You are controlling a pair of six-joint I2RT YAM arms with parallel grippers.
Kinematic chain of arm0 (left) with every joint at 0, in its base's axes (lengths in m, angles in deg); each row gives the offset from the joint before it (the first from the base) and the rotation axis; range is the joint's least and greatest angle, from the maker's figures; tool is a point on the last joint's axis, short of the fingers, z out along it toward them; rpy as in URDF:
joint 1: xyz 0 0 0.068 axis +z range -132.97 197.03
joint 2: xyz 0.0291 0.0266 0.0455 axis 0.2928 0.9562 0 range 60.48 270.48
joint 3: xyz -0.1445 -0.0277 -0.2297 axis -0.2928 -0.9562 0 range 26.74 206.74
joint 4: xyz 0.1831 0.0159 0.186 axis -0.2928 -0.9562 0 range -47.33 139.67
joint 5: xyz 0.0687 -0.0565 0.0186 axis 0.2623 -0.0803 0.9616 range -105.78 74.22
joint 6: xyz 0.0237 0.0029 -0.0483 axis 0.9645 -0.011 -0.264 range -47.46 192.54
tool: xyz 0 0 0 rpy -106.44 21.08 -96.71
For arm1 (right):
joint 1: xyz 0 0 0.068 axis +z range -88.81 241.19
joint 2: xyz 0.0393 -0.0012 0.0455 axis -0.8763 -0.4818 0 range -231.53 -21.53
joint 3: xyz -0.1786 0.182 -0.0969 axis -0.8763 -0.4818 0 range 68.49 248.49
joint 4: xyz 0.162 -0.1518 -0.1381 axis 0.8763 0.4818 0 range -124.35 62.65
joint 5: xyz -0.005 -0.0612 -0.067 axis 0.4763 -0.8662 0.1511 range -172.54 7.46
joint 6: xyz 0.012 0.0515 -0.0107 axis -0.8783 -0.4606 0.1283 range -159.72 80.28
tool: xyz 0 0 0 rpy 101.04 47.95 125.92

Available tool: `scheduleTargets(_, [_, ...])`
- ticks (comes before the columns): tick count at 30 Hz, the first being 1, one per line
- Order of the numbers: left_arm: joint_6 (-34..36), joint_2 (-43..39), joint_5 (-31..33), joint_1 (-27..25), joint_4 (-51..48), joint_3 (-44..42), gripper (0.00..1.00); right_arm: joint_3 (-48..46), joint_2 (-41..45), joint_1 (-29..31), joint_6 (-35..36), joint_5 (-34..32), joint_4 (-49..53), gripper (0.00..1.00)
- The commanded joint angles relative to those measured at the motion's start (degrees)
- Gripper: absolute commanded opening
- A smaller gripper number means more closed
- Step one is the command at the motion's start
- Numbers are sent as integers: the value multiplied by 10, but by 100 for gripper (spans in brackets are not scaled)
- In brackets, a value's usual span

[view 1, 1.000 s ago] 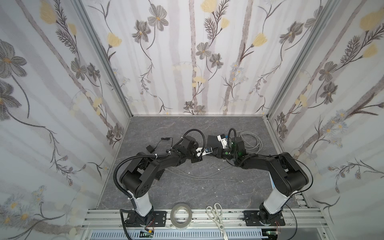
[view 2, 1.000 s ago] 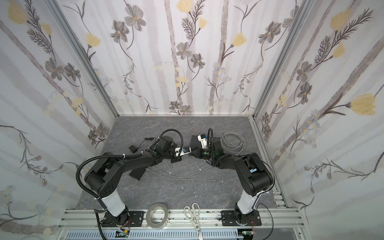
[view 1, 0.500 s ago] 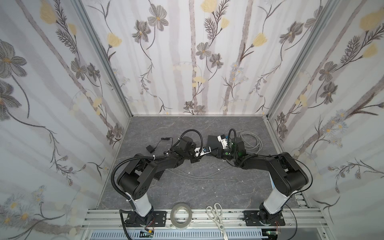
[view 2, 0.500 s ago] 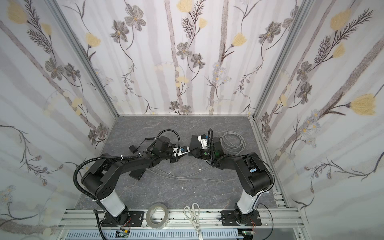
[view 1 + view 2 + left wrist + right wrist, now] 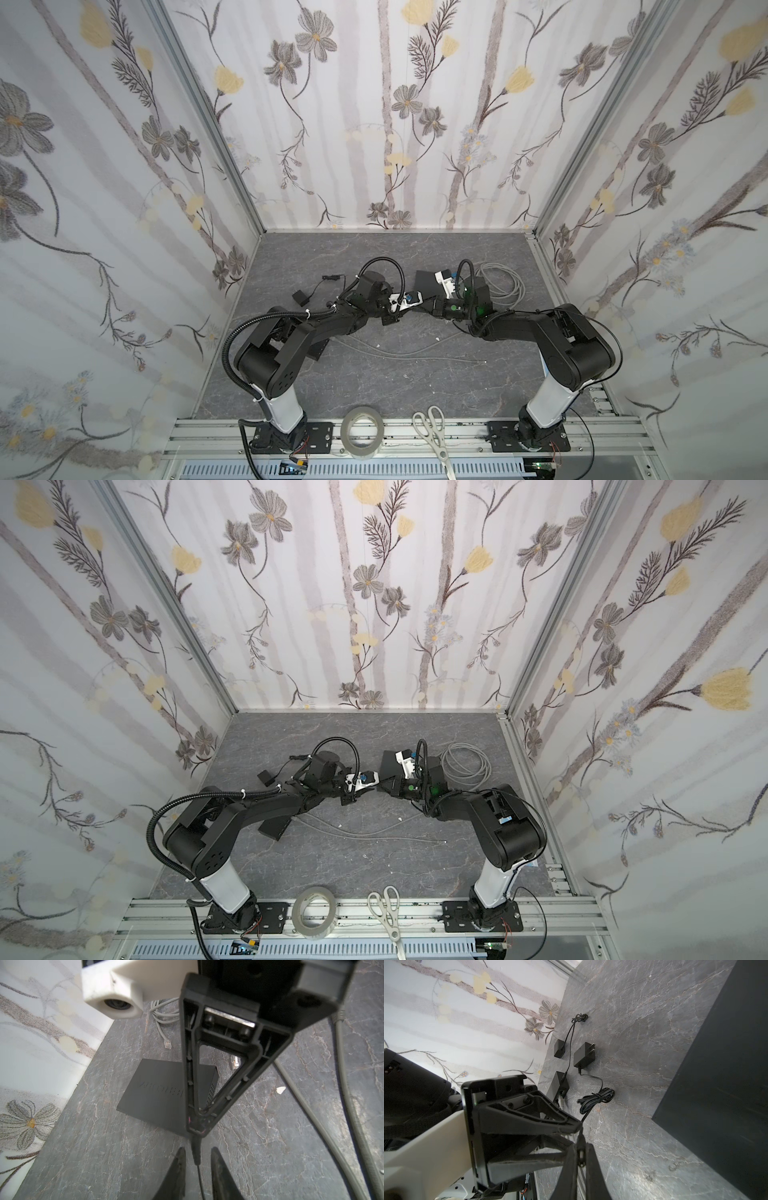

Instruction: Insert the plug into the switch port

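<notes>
Left wrist view first. The right gripper [image 5: 196, 1131] points straight at the lens, its two black fingers pinched together at the tips. The plug [image 5: 195, 1154] sticks out of that pinch: a small black barrel, with its thin lead running on towards the camera. The left gripper [image 5: 197, 1149] stands either side of it with jaws parted. There is a gap between each finger and the plug, so nothing is clamped on this side. Beyond them the switch [image 5: 164, 1093] lies flat on the grey table [image 5: 83, 1157], close to the floral wall and apart from the plug. A clear network connector [image 5: 167, 1044] rests past it.

Over to the right wrist view. Here the right gripper's own fingers are closed tight on the plug's body. The lead climbs away past the left gripper's tip to a bundled coil [image 5: 596, 1097] and a black power adapter [image 5: 584, 1054] on the table.

Now both top views. The two arms meet tip to tip mid-table, just on the near side of the switch [image 5: 427, 281] [image 5: 390, 763]. The plug is too small to pick out here. A loop of grey cable [image 5: 520, 289] sits beside the right arm. A tape roll [image 5: 345, 432] and scissors [image 5: 435, 436] lie on the front rail.
</notes>
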Motion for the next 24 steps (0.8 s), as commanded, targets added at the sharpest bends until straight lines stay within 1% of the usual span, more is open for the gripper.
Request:
scheduleTargets(1, [-1, 4, -15, 0, -7, 7, 23, -2, -3, 0, -11, 14, -47, 6])
scheduleTargets(4, [-2, 8, -8, 0, -14, 13, 23, -3, -2, 1, -12, 16, -49, 6])
scheduleTargets(10, [-2, 10, -5, 0, -24, 18, 16, -6, 1, 0, -12, 15, -53, 6])
scheduleTargets(15, [-5, 8, 1, 0, -21, 18, 16, -8, 1, -1, -13, 14, -52, 6])
scheduleTargets(19, [-7, 5, 6, 0, -20, 17, 11, -9, 0, -2, -14, 14, -53, 6])
scheduleTargets(22, [-8, 4, 9, 0, -21, 17, 0, -10, 0, -3, -14, 14, -53, 6])
scheduleTargets(24, [-8, 4, 12, 0, -21, 17, 0, -11, 1, -3, -14, 14, -53, 7])
